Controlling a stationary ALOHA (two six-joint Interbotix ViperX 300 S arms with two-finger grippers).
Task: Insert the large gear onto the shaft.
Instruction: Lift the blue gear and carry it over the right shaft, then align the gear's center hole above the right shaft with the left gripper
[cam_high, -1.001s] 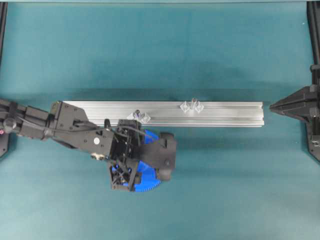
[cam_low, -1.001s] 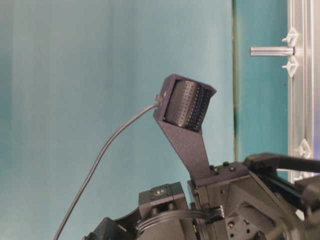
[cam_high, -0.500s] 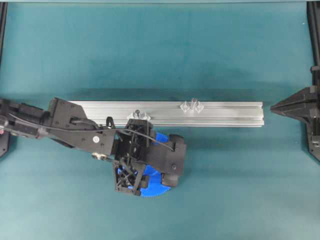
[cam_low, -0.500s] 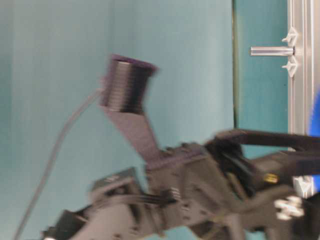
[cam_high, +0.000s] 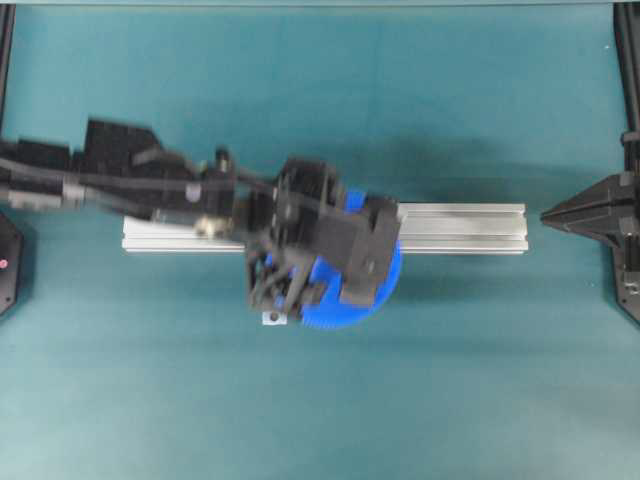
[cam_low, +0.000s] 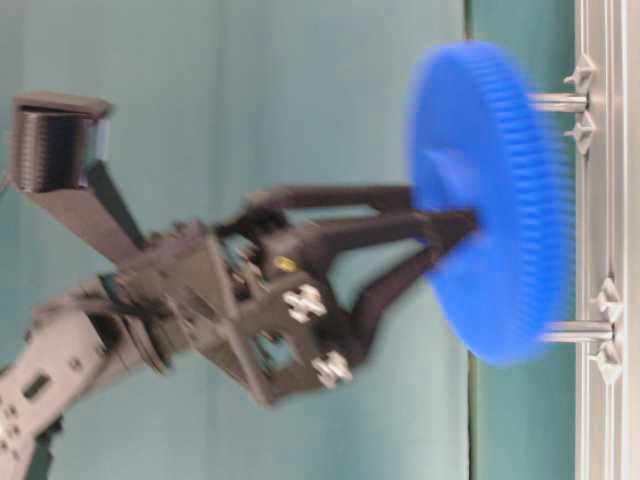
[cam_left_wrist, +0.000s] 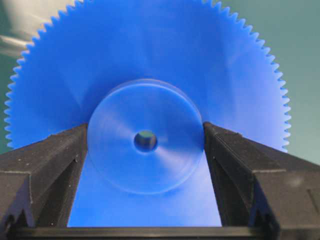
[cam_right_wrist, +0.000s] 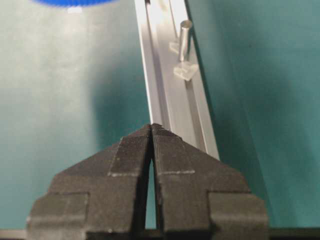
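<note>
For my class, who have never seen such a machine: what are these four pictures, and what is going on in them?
It is a robot with two arms. One camera looks down from above, one sits at table level, and one rides on each wrist. On the green table lies a metal rail with upright pins. The left gripper holds the large gear, a blue toothed disc, by its raised hub above the rail. The right gripper waits at the side, shut and empty.
</note>
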